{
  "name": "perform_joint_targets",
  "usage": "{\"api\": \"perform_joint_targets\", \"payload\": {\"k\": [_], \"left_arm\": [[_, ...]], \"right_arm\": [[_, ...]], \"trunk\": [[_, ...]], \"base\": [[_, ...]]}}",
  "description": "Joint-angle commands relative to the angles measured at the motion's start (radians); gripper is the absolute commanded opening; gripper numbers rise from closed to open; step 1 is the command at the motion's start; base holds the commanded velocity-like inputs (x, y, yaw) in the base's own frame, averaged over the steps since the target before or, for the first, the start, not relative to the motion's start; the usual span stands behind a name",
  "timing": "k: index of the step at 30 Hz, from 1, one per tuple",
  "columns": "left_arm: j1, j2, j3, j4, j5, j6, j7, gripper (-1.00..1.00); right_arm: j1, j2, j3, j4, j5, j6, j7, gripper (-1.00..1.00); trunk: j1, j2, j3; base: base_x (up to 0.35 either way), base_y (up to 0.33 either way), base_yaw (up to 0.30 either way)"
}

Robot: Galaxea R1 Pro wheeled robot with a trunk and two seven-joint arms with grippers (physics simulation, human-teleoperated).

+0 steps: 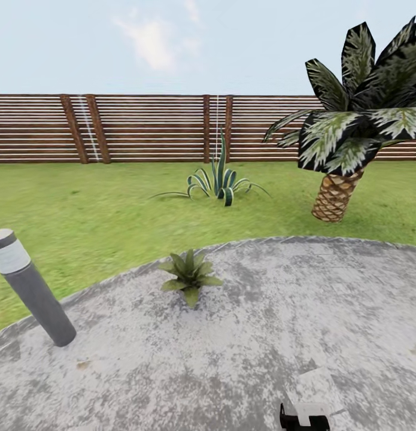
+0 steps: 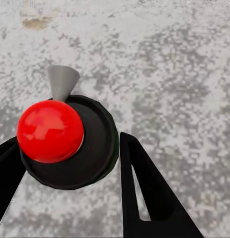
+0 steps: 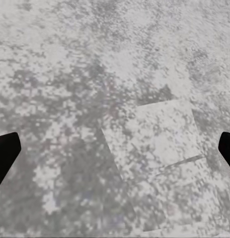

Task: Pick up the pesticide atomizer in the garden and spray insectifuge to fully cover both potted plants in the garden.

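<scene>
From the head view, one potted plant (image 1: 190, 275) sits near the far edge of the grey paved round (image 1: 279, 335), just inside where the lawn (image 1: 100, 209) begins. Behind it on the grass stand a striped agave (image 1: 218, 182) and, well to the right, a palm (image 1: 351, 131), with the slatted wooden fence (image 1: 142, 129) closing the garden. At the near left edge of the paving a tilted grey cylinder with a white band and a small red cap rises into view: this looks like a garden light post, standing on the paving. At the bottom edge, a bit of the right gripper (image 1: 304, 417) shows.

In the left wrist view, the left gripper (image 2: 70, 163) has its black fingers (image 2: 144, 193) on either side of the atomizer's dark round top, clamped on it as far as I can judge. The red button (image 2: 49, 131) sits on top and the grey nozzle cone (image 2: 62, 82) points away over the paving.

In the right wrist view, the right gripper's fingers (image 3: 5, 156) stand far apart at the picture's two sides, holding nothing, above bare paving with a paler square patch (image 3: 154, 136).

The pickup seems done; the step in hand is probably bringing the spray to the first plant. The next move calls for aiming the nozzle at the leaves and getting close enough to cover them.
</scene>
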Motion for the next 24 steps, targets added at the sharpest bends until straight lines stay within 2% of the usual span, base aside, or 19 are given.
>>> {"api": "perform_joint_targets", "payload": {"k": [1,9,24], "left_arm": [[-0.001,-0.001,0.005,0.001,0.001,-0.004,-0.002,-1.0],[-0.001,-0.002,0.005,0.001,0.001,-0.005,-0.004,-1.0],[-0.001,-0.004,0.005,0.001,0.001,-0.007,-0.004,-1.0]], "right_arm": [[-0.001,0.0,-0.008,0.001,0.01,-0.002,-0.005,1.0],[-0.001,0.001,-0.009,0.0,0.008,-0.002,-0.004,1.0],[-0.001,0.0,-0.009,0.001,0.007,-0.002,-0.005,1.0]], "trunk": [[0.0,0.0,0.0],[0.0,0.0,0.006],[0.0,0.0,0.007]], "base": [[0.338,0.069,-0.176],[0.338,0.083,-0.216],[0.332,0.132,-0.013]]}}
